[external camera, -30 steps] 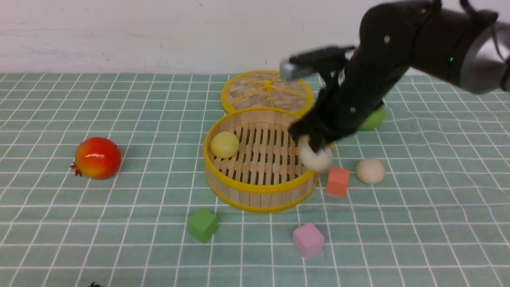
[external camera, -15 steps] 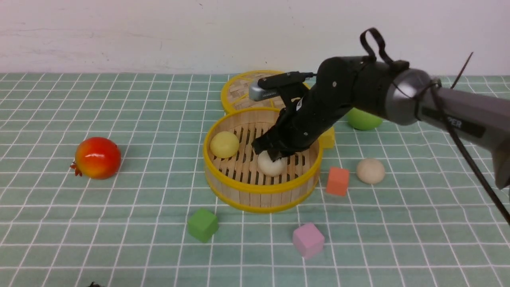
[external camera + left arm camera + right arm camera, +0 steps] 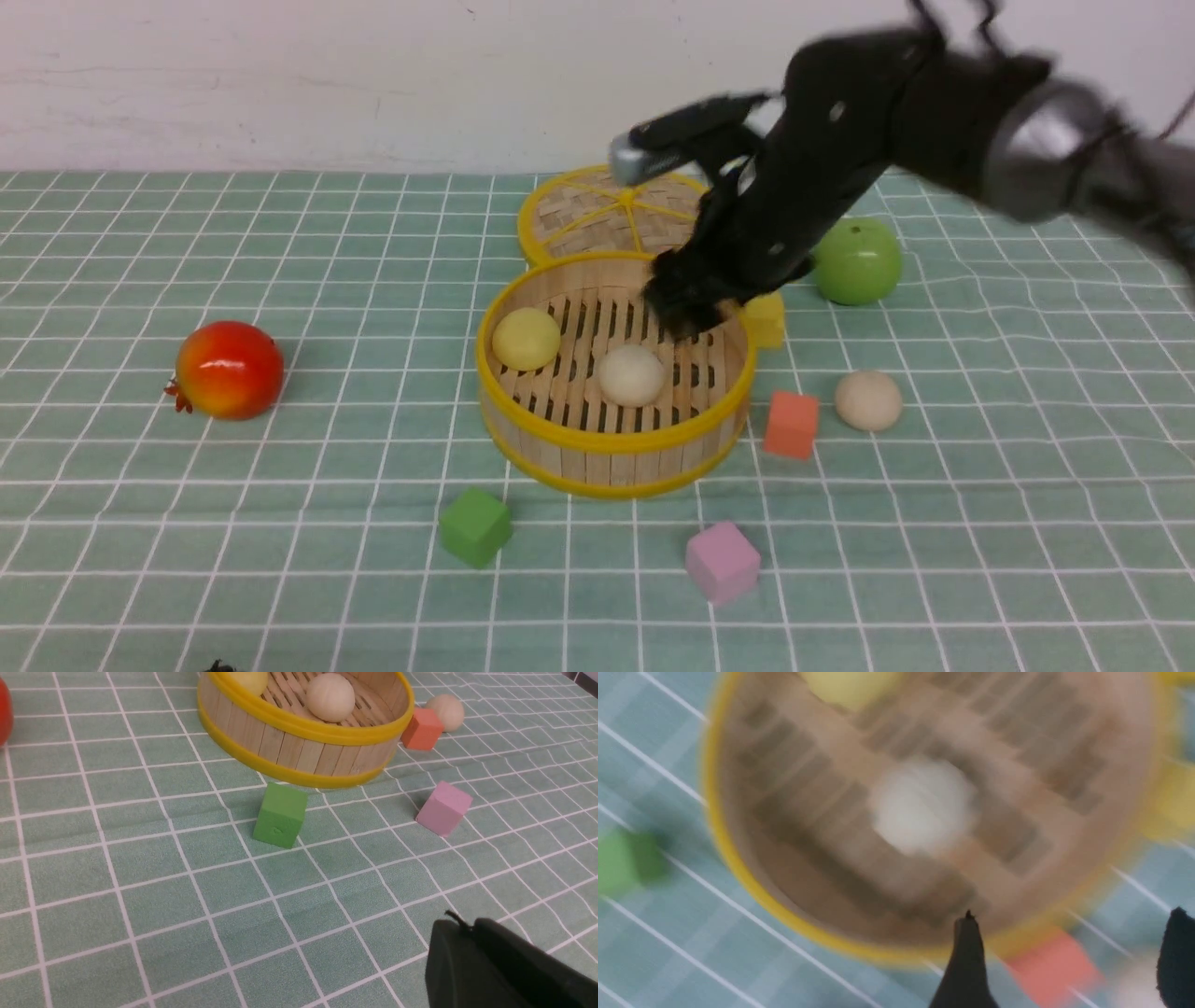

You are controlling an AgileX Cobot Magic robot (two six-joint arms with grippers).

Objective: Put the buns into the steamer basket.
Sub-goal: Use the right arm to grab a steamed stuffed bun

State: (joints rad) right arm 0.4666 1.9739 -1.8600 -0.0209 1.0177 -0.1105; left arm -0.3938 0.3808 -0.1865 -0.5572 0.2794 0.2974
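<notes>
The right arm (image 3: pixel 840 140) slants down over the steamer basket's (image 3: pixel 607 443) far rim, its right end effector (image 3: pixel 686 313) spread wide and empty above the beige bun (image 3: pixel 632 375) inside. The left end effector (image 3: pixel 486 961) is closed.

- You can see the steamer basket (image 3: pixel 597 462). It is round, made of bamboo slats with yellow rims, and stands upright with its top open.
- The pale yellow bun (image 3: pixel 526 338) sits inside, against the left wall.
- One cream bun (image 3: pixel 632 375) lies near the middle of the floor.
- The other cream bun (image 3: pixel 868 399) lies outside, to the basket's right and well apart from it.
</notes>
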